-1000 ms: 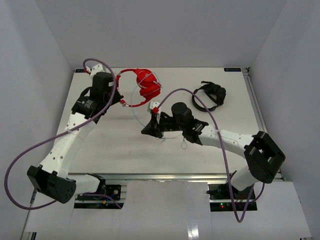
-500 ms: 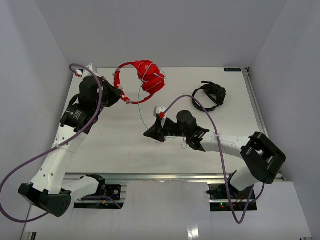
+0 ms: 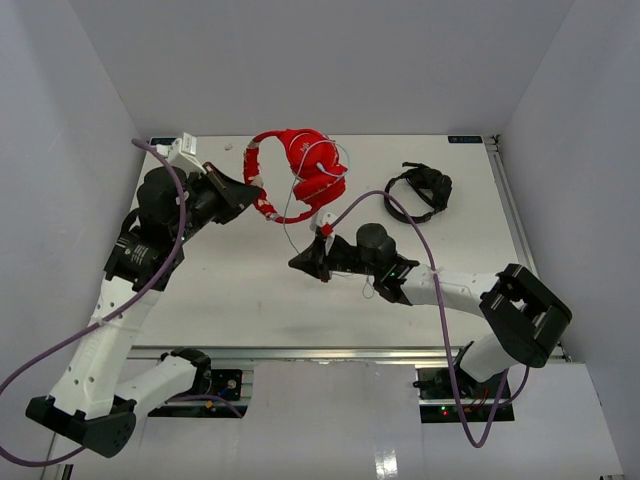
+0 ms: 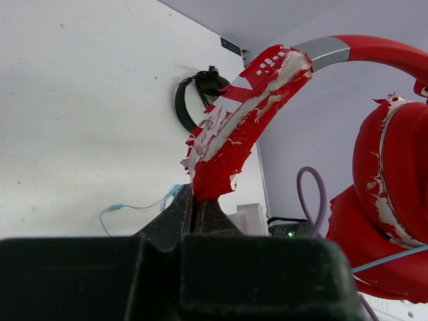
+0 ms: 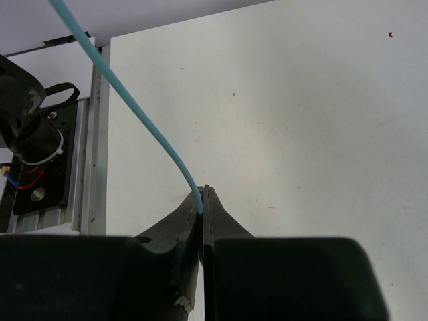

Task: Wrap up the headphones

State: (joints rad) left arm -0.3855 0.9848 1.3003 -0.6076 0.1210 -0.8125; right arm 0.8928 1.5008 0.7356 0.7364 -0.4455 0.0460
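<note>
Headphones (image 3: 300,170), bright red, hang in the air above the far side of the bench (image 3: 230,290). The left end effector (image 4: 196,200) is shut tight on the red headband (image 4: 247,114), where the red skin is peeling and white shows under it. The round earcups (image 4: 394,174) hang close together to the right of that grip. A thin pale blue cable (image 5: 134,107) runs down from the headphones to the right end effector (image 5: 202,195), which pinches it between closed tips, well above the middle of the bench. Farther right, black headphones (image 3: 420,190) lie on the bench, well apart from the red ones.
</note>
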